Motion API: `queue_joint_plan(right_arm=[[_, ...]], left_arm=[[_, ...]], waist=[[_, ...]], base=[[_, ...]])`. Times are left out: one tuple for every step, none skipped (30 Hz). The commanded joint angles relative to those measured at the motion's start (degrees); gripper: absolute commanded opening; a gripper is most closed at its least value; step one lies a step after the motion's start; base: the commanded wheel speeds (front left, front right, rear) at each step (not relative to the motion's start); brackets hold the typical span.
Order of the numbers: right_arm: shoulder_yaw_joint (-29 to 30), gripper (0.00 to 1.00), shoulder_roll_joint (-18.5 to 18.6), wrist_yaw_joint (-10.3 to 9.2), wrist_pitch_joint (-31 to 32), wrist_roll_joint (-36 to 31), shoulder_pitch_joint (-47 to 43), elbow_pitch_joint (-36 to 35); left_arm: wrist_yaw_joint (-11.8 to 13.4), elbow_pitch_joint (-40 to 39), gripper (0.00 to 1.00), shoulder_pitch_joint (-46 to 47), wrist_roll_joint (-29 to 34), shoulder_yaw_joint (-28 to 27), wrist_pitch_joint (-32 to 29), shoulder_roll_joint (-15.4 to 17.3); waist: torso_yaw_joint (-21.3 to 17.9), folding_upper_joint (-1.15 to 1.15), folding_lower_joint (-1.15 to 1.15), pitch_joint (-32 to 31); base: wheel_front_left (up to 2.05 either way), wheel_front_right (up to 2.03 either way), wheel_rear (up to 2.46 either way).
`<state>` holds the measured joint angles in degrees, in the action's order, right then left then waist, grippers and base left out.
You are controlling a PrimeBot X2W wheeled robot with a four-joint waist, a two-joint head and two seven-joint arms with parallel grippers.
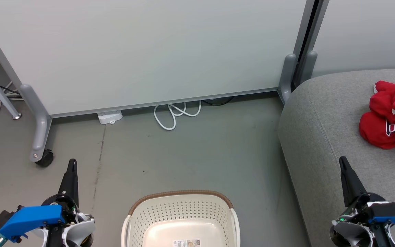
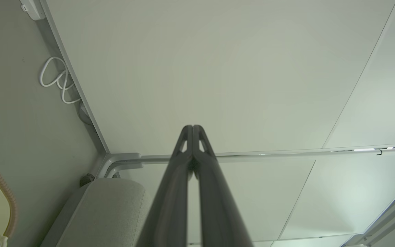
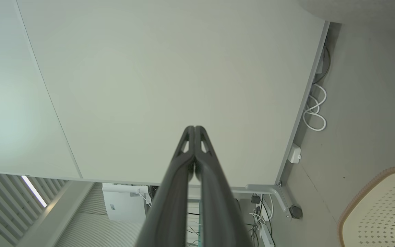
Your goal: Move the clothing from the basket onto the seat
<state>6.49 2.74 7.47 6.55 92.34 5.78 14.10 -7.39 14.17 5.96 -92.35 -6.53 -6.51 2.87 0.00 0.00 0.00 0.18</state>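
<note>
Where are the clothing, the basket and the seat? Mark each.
clothing (image 1: 384, 111), head view, red fabric near the heap's middle.
basket (image 1: 181, 192), head view, far brown rim.
seat (image 1: 321, 137), head view, bare grey cushion top.

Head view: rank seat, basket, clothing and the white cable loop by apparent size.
1. seat, even though cropped.
2. basket, cut by the bottom edge and nearest the camera.
3. clothing, cut by the right edge, so its rank against the basket is unsure.
4. white cable loop.
</note>
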Motion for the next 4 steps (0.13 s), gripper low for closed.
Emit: queue_joint_plan(right_arm=[[0.1,0.0,0.3,0.04,0.2,0.1,0.8,-0.1],[0.1,0.0,0.3,0.04,0.2,0.1,0.8,-0.1],[0.1,0.0,0.3,0.04,0.2,0.1,0.8,-0.1],[0.1,0.0,0.3,0.04,0.2,0.1,0.8,-0.1]], left_arm=[[-0.2,-0.2,0.0,0.5,-0.1,-0.1,-0.3,0.0],[-0.2,-0.2,0.0,0.5,-0.1,-0.1,-0.3,0.0],[-0.2,-0.2,0.0,0.5,-0.1,-0.1,-0.3,0.0],[-0.2,-0.2,0.0,0.5,-0.1,-0.1,-0.3,0.0]], waist=[[0.0,0.0,0.0,0.0],[0.0,0.0,0.0,0.0],[0.0,0.0,0.0,0.0],[0.0,0.0,0.0,0.0]], base=[[0.0,0.0,0.0],[0.0,0.0,0.0],[0.0,0.0,0.0],[0.0,0.0,0.0]])
